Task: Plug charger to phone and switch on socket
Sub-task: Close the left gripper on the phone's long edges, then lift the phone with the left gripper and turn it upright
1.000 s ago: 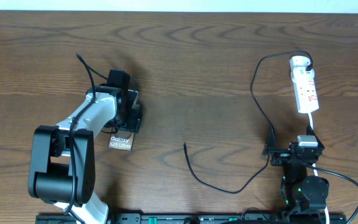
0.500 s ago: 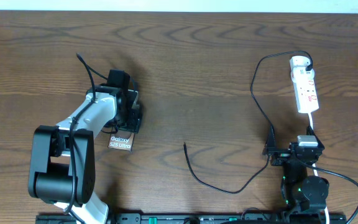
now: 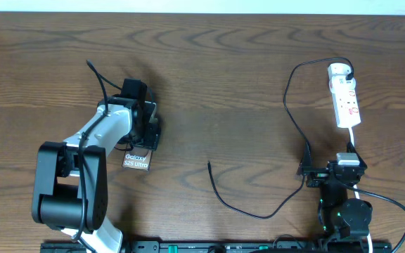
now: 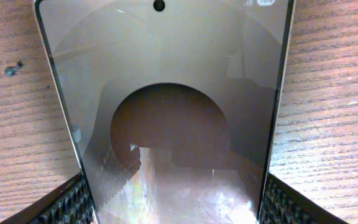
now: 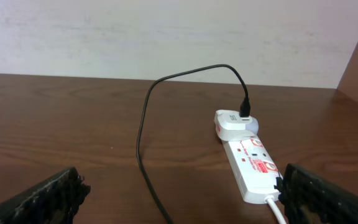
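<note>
Nothing has shifted in the last second: left pincer [image 4: 174, 208] grips the phone [image 4: 166, 93] by its 2 long edges on the bench [image 3: 209, 70]. Right pincer [image 5: 179, 199] gapes empty toward the socket [image 3: 346, 102]. The charger [image 3: 248, 211] cable's free end lies loose between them, not yet plugged in.

White-and-black left arm [image 3: 93, 137] reaches out from its base, elbow bent, wrist tipped down. Black two-finger left gripper [image 3: 148, 128] sits low, ribbed black pads [image 4: 64, 205] against both long edges of the flat dark reflective phone [image 4: 166, 93], jaws part-closed and clamping it. Black right arm [image 3: 343, 204] is folded compactly over its base, wrist about level. Black two-finger right gripper [image 5: 179, 202] has jaws spread wide, one pad in each lower corner of its wrist view, holding nothing.
</note>
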